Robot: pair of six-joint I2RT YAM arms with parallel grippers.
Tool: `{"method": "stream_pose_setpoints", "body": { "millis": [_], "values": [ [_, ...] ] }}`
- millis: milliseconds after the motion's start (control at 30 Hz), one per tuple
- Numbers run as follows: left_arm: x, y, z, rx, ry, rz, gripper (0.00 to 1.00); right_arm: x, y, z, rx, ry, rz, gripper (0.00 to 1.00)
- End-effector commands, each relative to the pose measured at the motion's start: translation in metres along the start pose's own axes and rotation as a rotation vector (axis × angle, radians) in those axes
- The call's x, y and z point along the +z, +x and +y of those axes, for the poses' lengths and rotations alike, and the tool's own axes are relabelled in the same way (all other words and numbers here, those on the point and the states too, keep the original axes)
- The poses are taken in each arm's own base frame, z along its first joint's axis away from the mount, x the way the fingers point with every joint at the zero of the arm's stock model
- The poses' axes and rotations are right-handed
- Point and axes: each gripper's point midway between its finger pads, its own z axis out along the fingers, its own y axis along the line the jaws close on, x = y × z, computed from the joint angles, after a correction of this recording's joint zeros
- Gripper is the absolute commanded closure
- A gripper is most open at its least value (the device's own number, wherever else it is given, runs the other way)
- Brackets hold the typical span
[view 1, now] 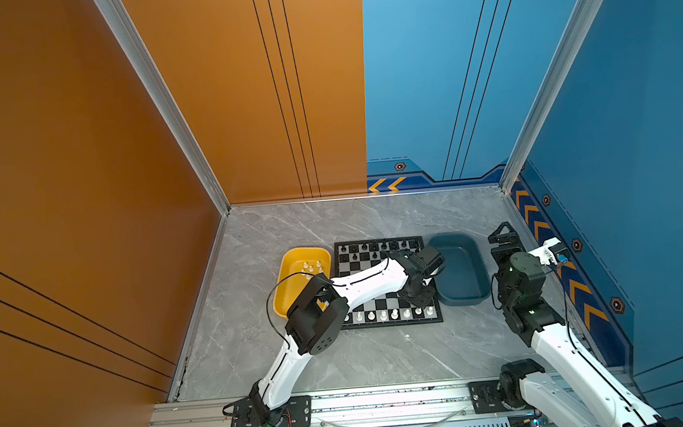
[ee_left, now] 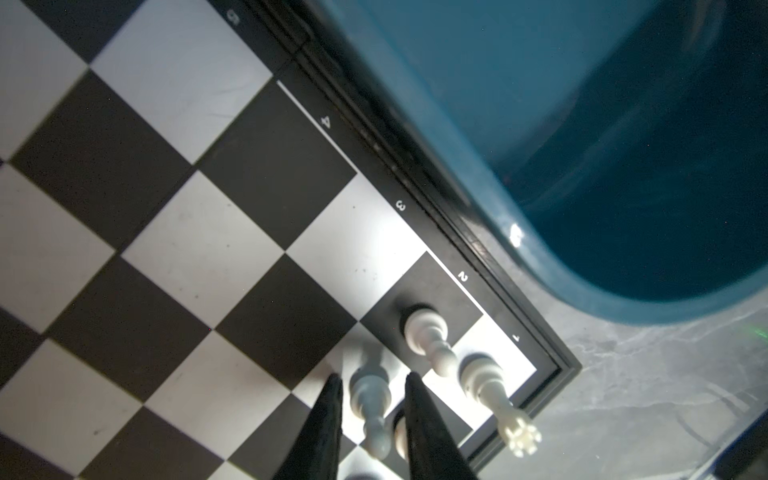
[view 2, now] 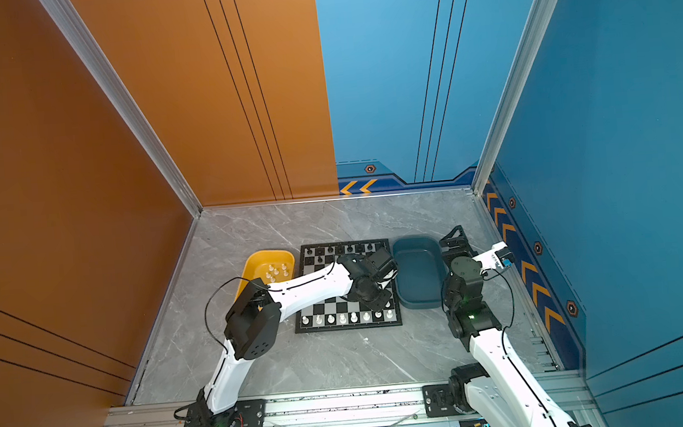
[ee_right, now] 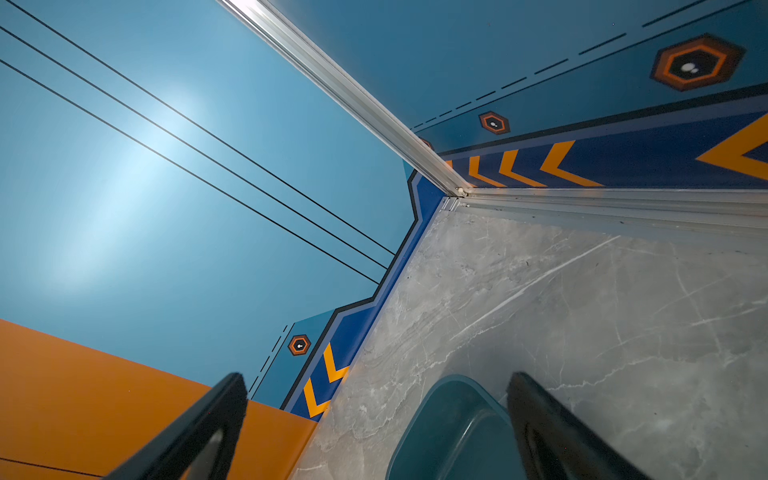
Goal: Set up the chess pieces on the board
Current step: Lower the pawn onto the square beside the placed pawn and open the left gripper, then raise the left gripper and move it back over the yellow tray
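Observation:
The board (view 1: 384, 303) (view 2: 330, 307) lies mid-table. Black chess pieces (view 1: 376, 247) fill its far rows and white ones (view 1: 383, 314) line the near row. My left gripper (view 1: 419, 298) (ee_left: 372, 376) hangs over the board's near right corner. Its fingers stand a little apart on either side of a white pawn (ee_left: 370, 395), which stands on a light square with thin gaps showing on both sides. Another white pawn (ee_left: 426, 332) and a white rook (ee_left: 486, 382) stand beside it. My right gripper (view 1: 503, 231) (ee_right: 378, 378) is open and empty, raised to the right of the blue tray.
A yellow tray (view 1: 291, 285) left of the board holds several white pieces (view 1: 310, 267). A dark blue tray (view 1: 461, 272) (ee_left: 582, 124) (ee_right: 453, 432) sits against the board's right edge. The left forearm crosses above the board. Walls close in the table's far and side edges.

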Motion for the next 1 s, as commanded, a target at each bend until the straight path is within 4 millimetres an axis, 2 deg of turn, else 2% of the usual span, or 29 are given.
{"method": "stream_pose_setpoints", "body": {
  "millis": [0, 333, 600, 733, 967],
  "values": [
    [-0.015, -0.008, 0.0, -0.002, -0.01, -0.024, 0.71, 0.001, 0.003, -0.006, -0.005, 0.019, 0.006, 0.0],
    [-0.034, -0.014, 0.004, -0.003, -0.027, -0.066, 0.7, 0.0, 0.002, -0.006, -0.004, 0.018, 0.004, 0.0],
    [-0.06, -0.02, 0.019, -0.017, -0.076, -0.125, 0.7, -0.001, 0.002, -0.007, -0.005, 0.019, 0.005, 0.0],
    [-0.08, -0.022, 0.039, -0.042, -0.112, -0.162, 0.7, 0.0, 0.002, -0.007, 0.0, 0.019, 0.006, 0.0],
    [-0.116, -0.013, 0.102, -0.142, -0.242, -0.215, 0.7, 0.0, 0.002, -0.005, 0.005, 0.016, 0.009, 0.0]
  ]
}}
